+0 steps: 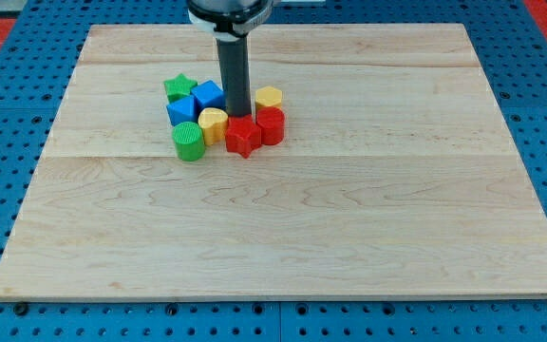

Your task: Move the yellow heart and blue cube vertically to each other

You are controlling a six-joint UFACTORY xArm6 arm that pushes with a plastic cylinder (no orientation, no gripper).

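Yellow heart (213, 121) sits in the thick of a tight cluster a little beyond the table's middle, left of centre, with the blue cube (208, 96) just above it, touching. My tip (237, 117) plants right beside the heart's right side, red star (243, 137) just below; probably poised to nudge the heart into line. No jaws here, only a bare rod, gripping nothing.

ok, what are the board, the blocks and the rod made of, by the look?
Board: pale wood, matte; grain and plank seams show. Blocks, e.g. blue cube and yellow heart: probably plastic, solid colour, slight sheen. Rod: dark, smooth, metal or plastic, can't tell. My tip sits among the blocks, right of the heart.
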